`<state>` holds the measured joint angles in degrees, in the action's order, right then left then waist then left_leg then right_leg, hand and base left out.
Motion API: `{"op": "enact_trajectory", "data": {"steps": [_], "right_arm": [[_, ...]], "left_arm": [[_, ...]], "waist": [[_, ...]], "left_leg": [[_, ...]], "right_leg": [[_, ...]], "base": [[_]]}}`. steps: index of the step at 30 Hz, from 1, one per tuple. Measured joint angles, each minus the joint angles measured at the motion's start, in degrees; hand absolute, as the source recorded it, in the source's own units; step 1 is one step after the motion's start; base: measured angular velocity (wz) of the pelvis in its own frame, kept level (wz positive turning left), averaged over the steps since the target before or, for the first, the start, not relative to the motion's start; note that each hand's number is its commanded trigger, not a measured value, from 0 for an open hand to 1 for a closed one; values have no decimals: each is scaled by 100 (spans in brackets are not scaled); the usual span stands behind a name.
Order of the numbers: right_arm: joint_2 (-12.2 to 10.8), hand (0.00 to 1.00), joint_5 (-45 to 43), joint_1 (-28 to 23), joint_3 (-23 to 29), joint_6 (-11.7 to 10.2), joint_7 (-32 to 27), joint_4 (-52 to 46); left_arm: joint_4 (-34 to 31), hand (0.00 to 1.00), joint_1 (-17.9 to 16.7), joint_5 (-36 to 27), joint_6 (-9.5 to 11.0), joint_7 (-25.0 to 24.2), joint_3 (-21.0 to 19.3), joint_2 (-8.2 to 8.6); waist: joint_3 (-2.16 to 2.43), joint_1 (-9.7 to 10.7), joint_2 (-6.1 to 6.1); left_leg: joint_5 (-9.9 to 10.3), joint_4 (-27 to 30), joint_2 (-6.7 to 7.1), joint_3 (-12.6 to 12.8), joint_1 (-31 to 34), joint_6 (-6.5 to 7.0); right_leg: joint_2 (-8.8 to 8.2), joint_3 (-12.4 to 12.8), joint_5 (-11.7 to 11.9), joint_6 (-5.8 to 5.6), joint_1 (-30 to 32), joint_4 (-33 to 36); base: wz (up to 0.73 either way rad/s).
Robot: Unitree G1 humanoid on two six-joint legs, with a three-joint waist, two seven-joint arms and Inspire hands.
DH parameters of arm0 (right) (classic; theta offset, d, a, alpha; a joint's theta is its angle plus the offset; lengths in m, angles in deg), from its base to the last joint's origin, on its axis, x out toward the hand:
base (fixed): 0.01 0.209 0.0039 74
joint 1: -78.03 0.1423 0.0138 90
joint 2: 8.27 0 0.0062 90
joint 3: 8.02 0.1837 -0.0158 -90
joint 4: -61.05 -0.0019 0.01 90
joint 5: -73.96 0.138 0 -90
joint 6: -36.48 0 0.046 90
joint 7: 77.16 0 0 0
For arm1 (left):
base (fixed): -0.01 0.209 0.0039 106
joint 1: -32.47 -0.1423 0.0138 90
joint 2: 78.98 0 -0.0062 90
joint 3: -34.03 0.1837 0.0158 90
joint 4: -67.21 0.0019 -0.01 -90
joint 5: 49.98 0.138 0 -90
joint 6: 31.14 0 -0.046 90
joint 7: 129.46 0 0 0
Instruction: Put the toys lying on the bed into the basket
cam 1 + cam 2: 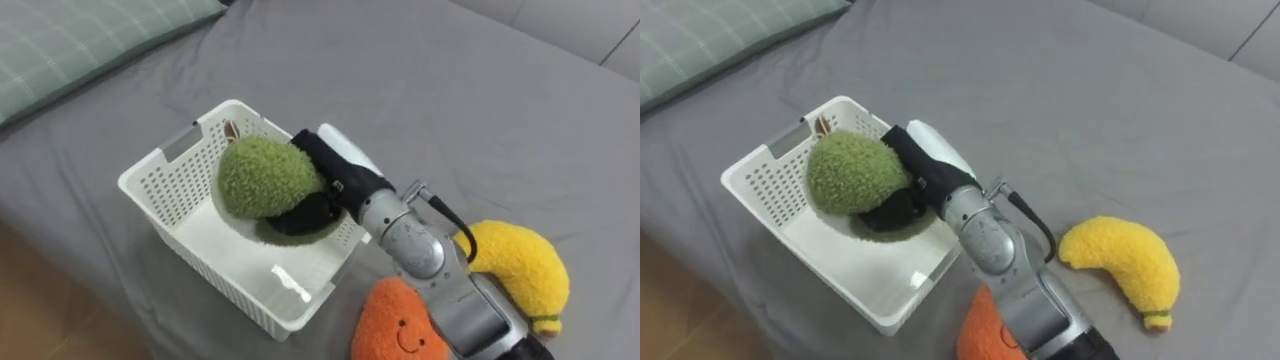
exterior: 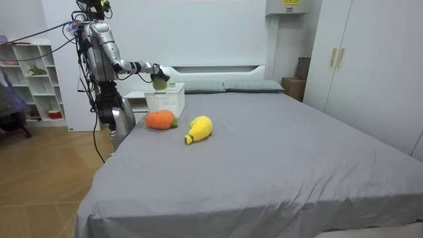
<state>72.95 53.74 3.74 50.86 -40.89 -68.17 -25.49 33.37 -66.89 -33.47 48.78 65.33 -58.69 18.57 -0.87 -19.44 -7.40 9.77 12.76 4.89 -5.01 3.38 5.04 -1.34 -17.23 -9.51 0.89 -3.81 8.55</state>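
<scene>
Student: Grey bed, white basket at centre left. Where is the green plush toy?
Tutor: Above the basket's right part, clasped by the right robot hand, fingers curled round it.
Student: Risk?
Tutor: If it is let go this near the right wall, it may strike the rim and roll onto the bed. Its oval body lies across the frame, left to right, with its brown stem end pointing to the upper left.

A round, fuzzy green plush toy hangs over the white slatted basket, clasped by the right robot hand (dark fingers curled round its side). An orange plush toy with a stitched face lies on the grey bed just beside the basket, and a yellow banana plush lies near it.
</scene>
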Motion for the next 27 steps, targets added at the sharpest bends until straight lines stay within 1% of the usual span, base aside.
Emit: {"op": "enact_trajectory", "data": {"steps": [1,4,9,11,12,13,14,15,16,17,20,23,27], "right_arm": [[-29,100,-51,14,-57,1,4,164],[-96,100,-83,15,-149,1,28,499],[-98,100,-78,15,-151,2,64,581],[-99,100,-51,15,-151,2,49,615],[-96,97,-51,14,-152,2,37,638],[-87,82,-55,14,-155,2,37,642],[-88,57,-65,14,-155,2,37,642],[-89,41,-91,14,-155,2,38,642],[-88,6,-94,14,-154,2,38,642],[-89,0,-93,14,-154,2,38,642],[-88,0,-93,14,-154,2,38,642],[-87,0,-135,14,-150,2,36,641],[-66,0,-182,14,-139,14,-32,641]], "left_arm": [[2,0,0,0,1,9,87,-19],[0,0,21,0,0,18,163,-17],[7,0,126,-10,1,55,261,-14],[8,0,148,-13,3,108,371,-12],[9,0,177,-15,7,134,409,3],[12,0,216,-14,7,146,409,15],[13,0,228,-12,7,151,406,16],[12,0,240,-11,7,161,404,16],[12,0,238,-10,7,177,404,16],[12,0,235,-11,6,190,403,15],[11,0,228,-11,2,204,402,14],[5,0,231,-10,2,206,401,14],[5,0,229,-11,-4,209,400,12]], "waist": [[0,-8,-1],[-4,-30,-4],[-8,-74,0],[-21,-73,18],[-29,-75,22],[-52,-82,26],[-61,-90,25],[-68,-102,24],[-68,-115,24],[-68,-121,24],[-64,-128,19],[-44,-125,-7],[-43,-118,-7]], "left_leg": [[-2,0,3,-8,1,2],[-2,1,11,-23,14,1],[-18,1,25,-44,70,2],[-22,1,36,-69,84,6],[-27,1,51,-110,104,8],[-28,0,58,-137,112,8],[-28,0,59,-142,118,8],[-28,0,62,-151,129,8],[-29,0,65,-156,136,9],[-29,0,66,-157,138,10],[-34,1,73,-166,157,18],[-37,19,75,-166,181,22],[-39,71,76,-168,191,24]], "right_leg": [[-22,-9,0,-1,-2,1],[-29,-12,1,-1,9,3],[-39,-22,1,-2,59,7],[-46,-45,1,-4,64,6],[-50,-62,3,-7,81,5],[-51,-76,5,-12,85,5],[-51,-86,5,-12,89,5],[-51,-98,6,-13,97,3],[-45,-102,6,-14,102,0],[-42,-105,7,-16,103,-2],[-31,-127,10,-20,115,-7],[-32,-139,12,-23,147,-5],[-33,-149,12,-24,145,-2]], "base": [[6],[0],[1],[7],[10],[9],[7],[3],[0],[0],[0],[0],[0]]}}
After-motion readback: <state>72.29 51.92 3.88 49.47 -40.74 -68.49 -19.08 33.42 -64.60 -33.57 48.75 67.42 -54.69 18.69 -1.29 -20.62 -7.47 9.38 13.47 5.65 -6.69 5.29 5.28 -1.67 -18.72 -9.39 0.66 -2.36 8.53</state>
